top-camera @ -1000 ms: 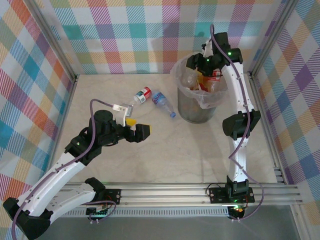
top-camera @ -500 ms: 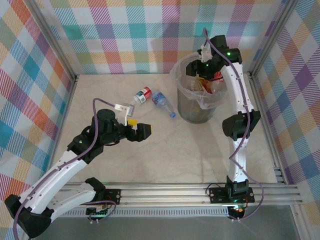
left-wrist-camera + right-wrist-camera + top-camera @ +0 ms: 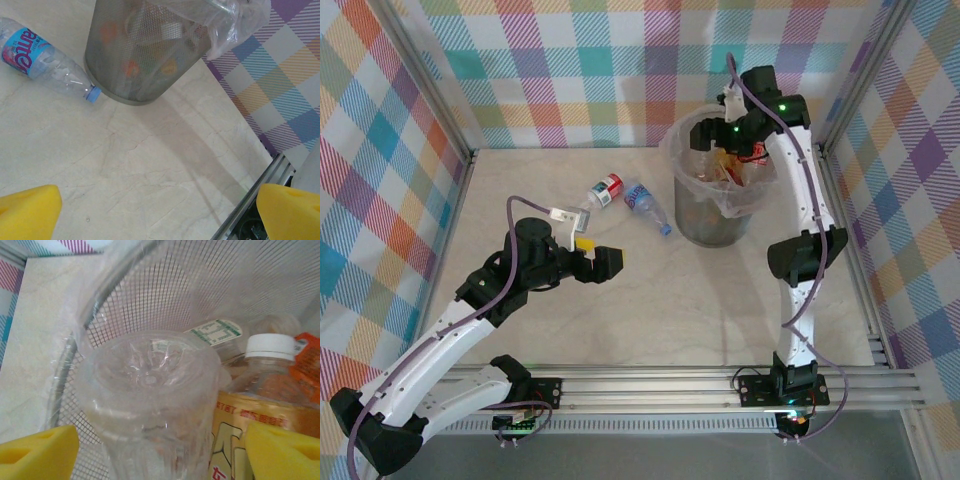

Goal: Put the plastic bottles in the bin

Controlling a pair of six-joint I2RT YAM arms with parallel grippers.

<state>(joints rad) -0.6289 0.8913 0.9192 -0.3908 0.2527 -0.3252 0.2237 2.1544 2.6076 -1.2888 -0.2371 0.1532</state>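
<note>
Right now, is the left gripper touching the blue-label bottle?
Apart. The left wrist view shows bare table between the left gripper and the blue-label bottle.

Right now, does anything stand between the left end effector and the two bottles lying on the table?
Nothing visible does. Only bare table lies between the open left end effector and the red-label bottle and blue-label bottle. The bin stands off to their right.
</note>
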